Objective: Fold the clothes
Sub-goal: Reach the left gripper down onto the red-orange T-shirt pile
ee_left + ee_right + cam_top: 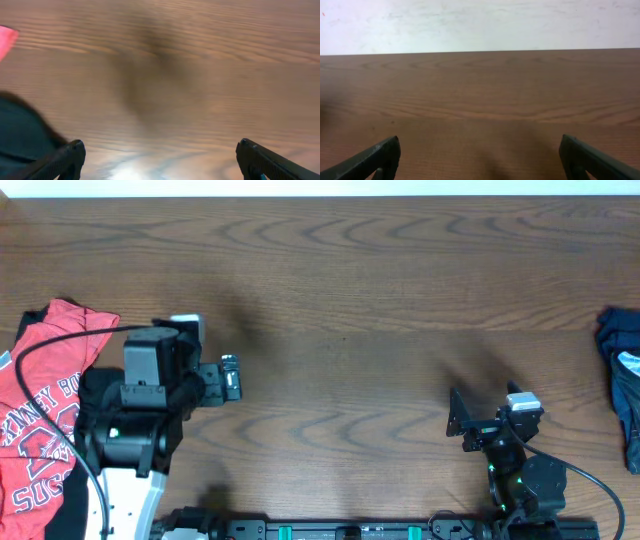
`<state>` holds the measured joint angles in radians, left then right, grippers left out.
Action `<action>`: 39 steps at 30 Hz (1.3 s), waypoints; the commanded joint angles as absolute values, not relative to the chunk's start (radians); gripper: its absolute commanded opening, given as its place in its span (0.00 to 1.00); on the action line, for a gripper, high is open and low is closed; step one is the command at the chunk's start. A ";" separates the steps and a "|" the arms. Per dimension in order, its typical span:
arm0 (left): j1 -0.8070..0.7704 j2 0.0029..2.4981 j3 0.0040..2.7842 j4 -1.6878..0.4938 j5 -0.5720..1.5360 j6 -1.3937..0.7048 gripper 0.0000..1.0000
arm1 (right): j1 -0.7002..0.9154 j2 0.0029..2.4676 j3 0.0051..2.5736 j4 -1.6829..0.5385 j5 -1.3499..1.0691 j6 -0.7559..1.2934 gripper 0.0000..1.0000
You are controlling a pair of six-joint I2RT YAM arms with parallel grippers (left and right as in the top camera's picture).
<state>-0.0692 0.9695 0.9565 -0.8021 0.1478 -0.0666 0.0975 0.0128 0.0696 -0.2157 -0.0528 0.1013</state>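
T-shirt (40,430), coral-red with white lettering, lies crumpled far left, left of my left gripper (232,377), jaws wide, empty; right gripper (458,418) likewise spread, holding nothing. I'd pinch a hem edge, not the bunched middle, and drag it centre

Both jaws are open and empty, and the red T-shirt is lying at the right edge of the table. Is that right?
No. The red T-shirt lies at the left edge of the table, not the right; the overhead view shows it. Both jaws are open and empty, as you say.
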 commanded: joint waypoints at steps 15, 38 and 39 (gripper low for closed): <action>0.091 1.200 1.154 -0.900 0.081 -0.216 0.98 | 0.110 0.009 0.065 -0.215 -0.056 0.092 0.99; 0.851 1.712 1.481 -1.068 0.168 -0.252 0.97 | 0.110 0.009 0.065 -0.215 -0.057 0.092 0.99; 0.868 1.734 1.484 -1.068 0.164 -0.252 0.97 | 0.110 0.009 0.065 -0.215 -0.056 0.092 0.99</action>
<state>0.8295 1.6882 1.4685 -1.0657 0.1520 -0.2619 0.0975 0.0128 0.0696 -0.2157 -0.0528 0.1013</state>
